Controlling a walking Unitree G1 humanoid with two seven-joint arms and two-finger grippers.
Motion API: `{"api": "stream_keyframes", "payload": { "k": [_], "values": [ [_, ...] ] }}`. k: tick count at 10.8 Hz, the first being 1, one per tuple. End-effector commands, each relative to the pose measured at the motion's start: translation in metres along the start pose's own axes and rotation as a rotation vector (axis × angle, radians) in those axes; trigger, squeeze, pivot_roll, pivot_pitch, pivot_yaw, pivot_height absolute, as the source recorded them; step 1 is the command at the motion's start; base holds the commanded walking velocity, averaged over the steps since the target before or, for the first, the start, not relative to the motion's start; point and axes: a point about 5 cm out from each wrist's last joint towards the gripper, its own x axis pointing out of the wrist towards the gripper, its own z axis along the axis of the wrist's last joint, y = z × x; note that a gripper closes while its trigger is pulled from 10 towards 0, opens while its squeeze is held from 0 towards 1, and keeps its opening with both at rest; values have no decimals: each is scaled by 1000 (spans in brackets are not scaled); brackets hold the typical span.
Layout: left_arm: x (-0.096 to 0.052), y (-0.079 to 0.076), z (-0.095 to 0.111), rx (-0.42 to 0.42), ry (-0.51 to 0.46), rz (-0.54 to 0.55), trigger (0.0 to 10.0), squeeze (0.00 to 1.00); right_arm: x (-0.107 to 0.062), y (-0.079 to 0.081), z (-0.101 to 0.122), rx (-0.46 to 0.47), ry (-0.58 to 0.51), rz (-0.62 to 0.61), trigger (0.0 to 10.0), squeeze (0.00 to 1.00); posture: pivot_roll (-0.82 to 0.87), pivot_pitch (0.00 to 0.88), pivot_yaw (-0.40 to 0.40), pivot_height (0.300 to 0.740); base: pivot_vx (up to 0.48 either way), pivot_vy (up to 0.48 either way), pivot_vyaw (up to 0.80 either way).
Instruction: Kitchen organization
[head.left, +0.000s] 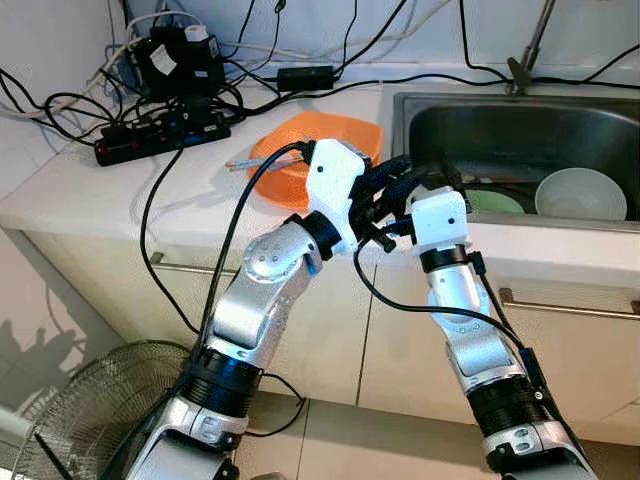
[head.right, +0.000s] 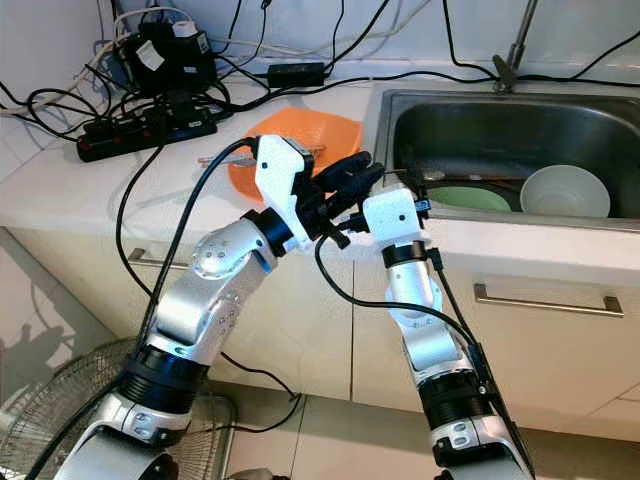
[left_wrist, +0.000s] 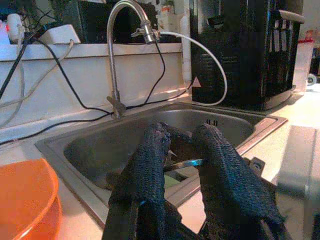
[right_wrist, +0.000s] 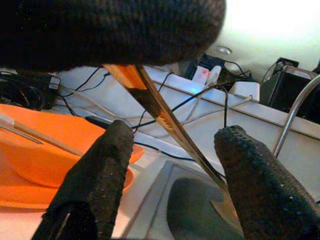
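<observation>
The stainless steel sink (head.left: 600, 120) is set into the white counter (head.left: 90, 185); everything here is placed against it. Inside the sink lie a white bowl (head.left: 580, 193) and, beside it, a green plate (head.left: 495, 201). On the counter just beside the sink's near corner sits an orange bowl (head.left: 315, 140) on an orange plate, with chopsticks (right_wrist: 30, 132) resting in it. Farther from the sink a black power strip (head.left: 160, 135) lies among tangled cables. Over the sink's near corner the two grippers meet. The left gripper (left_wrist: 182, 162) pinches a thin metal utensil (left_wrist: 184, 162) between its fingertips. The right gripper (right_wrist: 172, 145) has its fingers spread apart, the utensil's metal shaft (right_wrist: 155, 105) passing between them without touching.
</observation>
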Motion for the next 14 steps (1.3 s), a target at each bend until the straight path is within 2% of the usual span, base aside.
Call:
{"api": "stream_keyframes", "payload": {
  "k": [1, 3, 5, 8, 9, 14],
  "values": [
    [-9, 7, -6, -24, 35, 22, 10000, 0, 6, 0, 12, 21, -55, -10, 10000, 0, 69, 0, 71, 740, 0, 0, 0],
    [-13, 16, 1, -25, 24, 23, 10000, 0, 4, 2, 10, 25, -50, -3, 10000, 0, 70, 0, 71, 740, 0, 0, 0],
    [-15, 11, 1, -29, 48, -39, 10000, 0, 3, 1, 8, 21, -41, -2, 10000, 0, 70, 0, 70, 740, 0, 0, 0],
    [-16, 9, 1, -40, 56, -57, 10000, 0, 3, 4, 8, 21, -41, 16, 10000, 0, 74, 0, 67, 740, 0, 0, 0],
    [-16, 10, 4, -30, 61, -72, 10000, 0, 1, 10, 8, 8, -45, 66, 10000, 0, 74, 0, 68, 740, 0, 0, 0],
    [-9, 22, 25, 31, 7, -55, 10000, 0, -6, 20, 3, 4, -27, 136, 10000, 0, 73, 0, 72, 740, 0, 0, 0]
  ]
}}
